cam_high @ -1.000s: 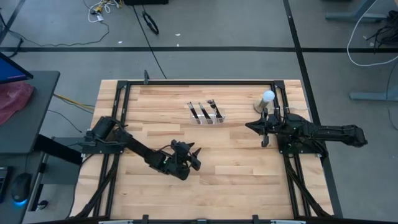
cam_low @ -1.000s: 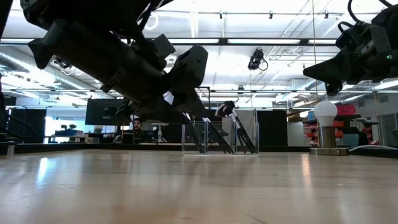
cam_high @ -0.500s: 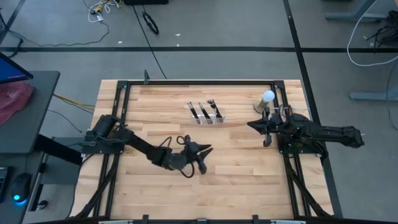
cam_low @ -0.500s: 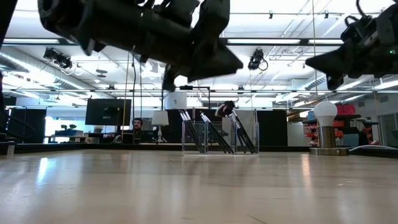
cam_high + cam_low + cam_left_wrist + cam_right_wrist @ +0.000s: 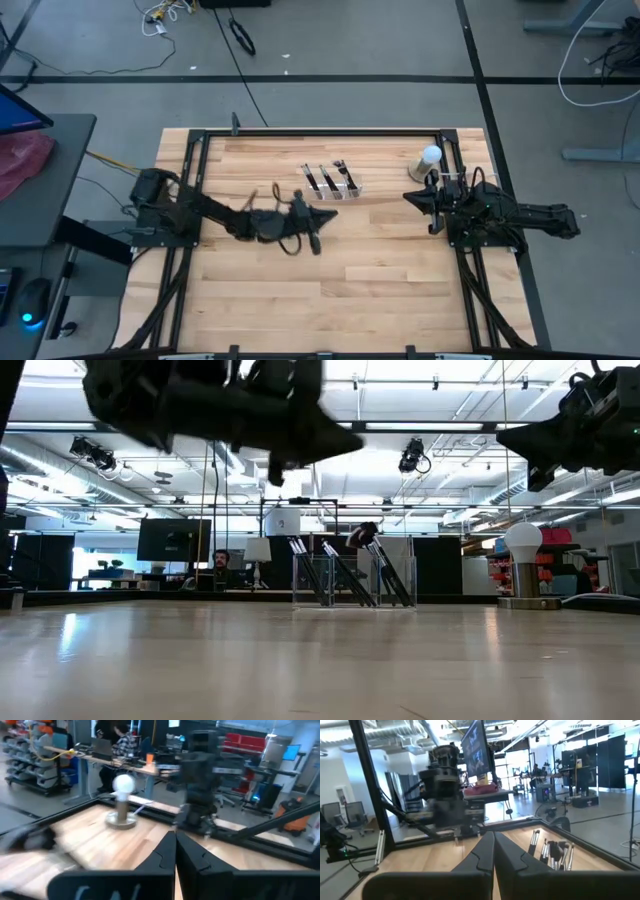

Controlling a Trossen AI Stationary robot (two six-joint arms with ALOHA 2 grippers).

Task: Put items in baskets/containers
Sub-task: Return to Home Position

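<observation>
Pale wood surface (image 5: 380,270) lies under my left fingers (image 5: 174,841) and right fingers (image 5: 493,840), both pressed together, empty; bright workshop beyond.

Glossy pale wood tabletop (image 5: 380,270), clear smooth plastic organiser tray (image 5: 335,194), matt black metal frame (image 5: 320,132).

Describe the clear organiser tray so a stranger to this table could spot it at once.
On the wooden table, look to the middle of the far half, just beyond the left gripper. There stands a small clear organiser tray with dark makeup brushes leaning in its compartments. Its only neighbour, a white ball on a tan base beside the right gripper, is opaque and holds nothing.
</observation>
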